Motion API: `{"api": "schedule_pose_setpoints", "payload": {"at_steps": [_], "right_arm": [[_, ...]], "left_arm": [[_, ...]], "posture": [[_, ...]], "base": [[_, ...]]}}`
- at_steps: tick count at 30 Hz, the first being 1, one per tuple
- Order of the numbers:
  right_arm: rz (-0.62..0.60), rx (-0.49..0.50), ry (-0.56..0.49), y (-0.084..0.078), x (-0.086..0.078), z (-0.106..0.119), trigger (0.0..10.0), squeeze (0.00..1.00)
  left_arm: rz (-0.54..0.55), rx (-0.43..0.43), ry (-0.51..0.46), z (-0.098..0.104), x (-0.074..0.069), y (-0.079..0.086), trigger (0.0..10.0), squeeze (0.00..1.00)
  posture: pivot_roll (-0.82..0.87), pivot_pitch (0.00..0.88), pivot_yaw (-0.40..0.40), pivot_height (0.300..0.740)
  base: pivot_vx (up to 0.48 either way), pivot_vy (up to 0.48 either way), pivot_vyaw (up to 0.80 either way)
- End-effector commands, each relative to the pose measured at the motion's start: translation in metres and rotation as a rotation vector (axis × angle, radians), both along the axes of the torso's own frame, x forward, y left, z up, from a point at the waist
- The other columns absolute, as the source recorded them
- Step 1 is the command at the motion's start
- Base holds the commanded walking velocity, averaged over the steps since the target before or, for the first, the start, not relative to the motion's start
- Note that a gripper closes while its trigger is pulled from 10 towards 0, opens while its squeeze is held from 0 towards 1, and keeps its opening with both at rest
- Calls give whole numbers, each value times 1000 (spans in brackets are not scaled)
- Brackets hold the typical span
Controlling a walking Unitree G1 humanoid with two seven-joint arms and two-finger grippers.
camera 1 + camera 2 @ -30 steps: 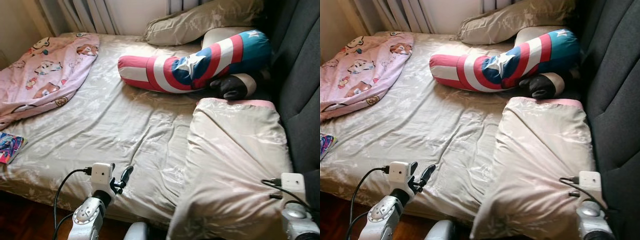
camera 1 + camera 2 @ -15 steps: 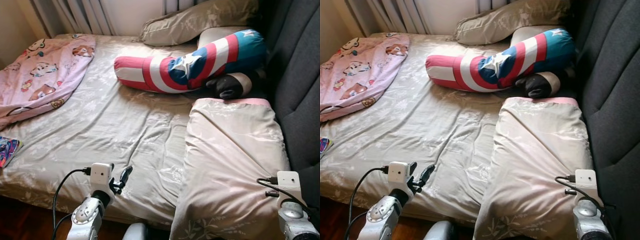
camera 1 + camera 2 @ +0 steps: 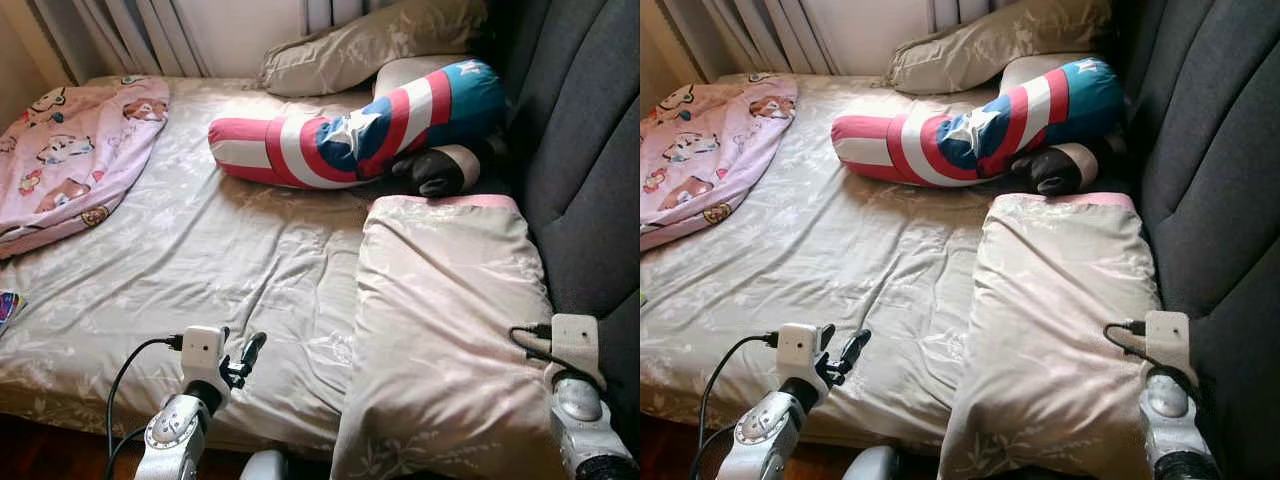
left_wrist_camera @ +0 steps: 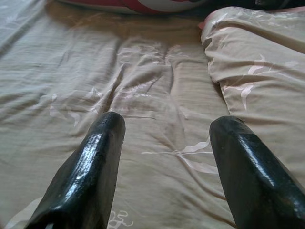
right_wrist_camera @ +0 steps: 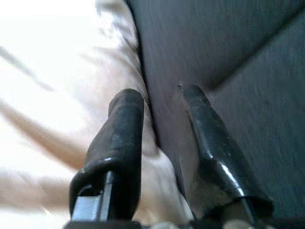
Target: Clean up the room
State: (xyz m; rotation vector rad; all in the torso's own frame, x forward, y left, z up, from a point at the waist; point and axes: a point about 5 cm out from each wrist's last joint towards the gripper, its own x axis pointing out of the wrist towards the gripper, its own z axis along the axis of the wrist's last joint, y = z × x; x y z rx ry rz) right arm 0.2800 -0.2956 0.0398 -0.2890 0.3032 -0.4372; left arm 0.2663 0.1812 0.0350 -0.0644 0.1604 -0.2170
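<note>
Left end effector (image 4: 164,143): fingers spread open, lower left of frame, above beige patterned bed sheet (image 3: 220,250).
Right end effector (image 5: 162,109): fingers parted, lower right, between folded beige duvet (image 3: 450,320) and dark grey padded headboard (image 3: 590,150).
Red-white-blue striped star bolster (image 3: 350,130): upper centre.

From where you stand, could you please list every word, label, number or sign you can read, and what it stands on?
None can be read.
pink blanket: cartoon figures only, no letters made out.
striped bolster: a white star sign on a blue circle, no words.
colourful item at the bed's edge: too small and cut off to read.
</note>
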Motion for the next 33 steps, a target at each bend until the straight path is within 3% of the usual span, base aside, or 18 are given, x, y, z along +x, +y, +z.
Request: {"api": "schedule_pose_setpoints", "payload": {"at_steps": [1, 6, 7, 8, 13, 17, 21, 28, 33], "right_arm": [[36, 31, -45, 7, 4, 3, 10000, 1000], [150, 162, -154, 30, 13, 9, 10000, 1000], [194, 217, -163, 41, 14, 7, 10000, 667], [220, 246, -166, 47, 14, 6, 10000, 0], [265, 382, -205, 73, 9, -4, 10000, 0], [281, 396, -203, 82, 3, -10, 10000, 0], [217, 442, -137, 83, -2, -24, 10000, 0], [268, 516, -33, 102, -15, -46, 10000, 0], [259, 504, 108, 101, -31, -68, 10000, 0]], "left_arm": [[3, 3, 6, -3, -2, 1, 10000, 0], [4, 1, 2, -2, -1, 1, 10000, 0], [6, 1, 2, -2, -1, 1, 10000, 0], [9, -1, 1, -2, -1, 1, 10000, 0], [20, -12, 4, -3, -1, 2, 10000, 0], [22, -12, 7, -3, 1, 2, 10000, 0], [51, -18, 32, -6, 5, 7, 10000, 0], [183, -88, 131, -24, 6, 15, 10000, 0], [185, -41, 222, -41, -2, 14, 10000, 0]], "posture": [[36, 69, 33, 660], [37, 68, 31, 660], [36, 69, 30, 660], [36, 69, 29, 660], [34, 67, 30, 660], [45, 49, 47, 664], [36, 36, 50, 688], [36, 11, 34, 738], [45, 0, 25, 740]], "base": [[0, 0, 0], [0, 0, 0], [0, 0, 0], [0, 0, 0], [0, 0, 0], [0, 0, 0], [0, 0, 0], [0, 0, 0], [0, 0, 0]]}}
